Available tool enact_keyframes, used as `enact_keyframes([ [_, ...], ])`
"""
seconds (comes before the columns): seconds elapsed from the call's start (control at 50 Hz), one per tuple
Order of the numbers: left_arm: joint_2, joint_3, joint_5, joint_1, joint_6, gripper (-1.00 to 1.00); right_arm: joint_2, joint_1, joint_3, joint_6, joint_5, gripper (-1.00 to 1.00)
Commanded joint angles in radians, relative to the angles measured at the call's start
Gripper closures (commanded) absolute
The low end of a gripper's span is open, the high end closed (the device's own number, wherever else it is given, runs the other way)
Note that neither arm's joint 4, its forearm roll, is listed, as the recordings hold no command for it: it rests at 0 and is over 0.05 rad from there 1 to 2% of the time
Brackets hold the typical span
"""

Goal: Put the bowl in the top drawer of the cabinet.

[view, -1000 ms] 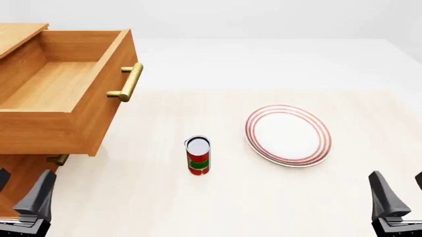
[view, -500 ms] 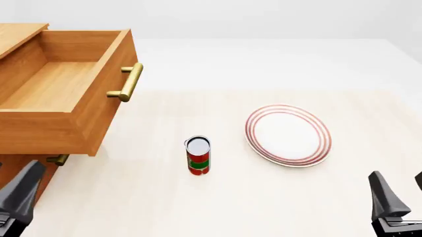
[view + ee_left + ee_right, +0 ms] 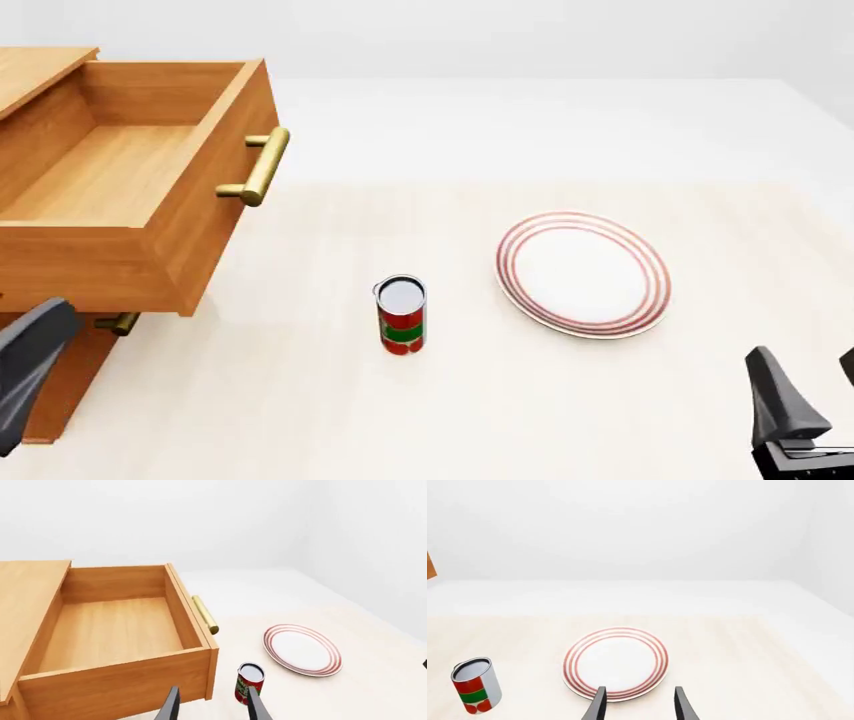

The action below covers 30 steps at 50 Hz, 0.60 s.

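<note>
Top drawer of the cabinet stands pulled out; we find no bowl in any view.

Plate and can sit apart on the table; left gripper and right gripper appear spread, holding nothing.

- Table: pale wood-grain top.
- Cabinet stands at its left edge.
- Red-and-green can upright mid-table.
- Red-ringed white plate lies right of can, apart.

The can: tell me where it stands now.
In the front view the can stands upright mid-table, between the open top drawer on its left and the plate on its right.
</note>
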Motion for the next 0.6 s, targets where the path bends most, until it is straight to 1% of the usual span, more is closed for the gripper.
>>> enact_keyframes([
  [0.02,0.097,-0.057,-0.016,-0.094,0.003,-1.00,0.000,0.000,0.000,0.000,0.000,-1.00],
  [0.26,0.202,-0.088,-0.084,-0.189,-0.003,-1.00,0.000,0.000,0.000,0.000,0.000,-1.00],
  [0.32,0.219,-0.088,-0.106,-0.218,0.007,-1.00,0.000,0.000,0.000,0.000,0.000,-1.00],
  [0.46,0.258,-0.088,-0.128,-0.263,-0.020,-1.00,0.000,0.000,0.000,0.000,0.000,-1.00],
  [0.6,0.342,-0.099,-0.166,-0.340,-0.051,-1.00,0.000,0.000,0.000,0.000,0.000,-1.00],
])
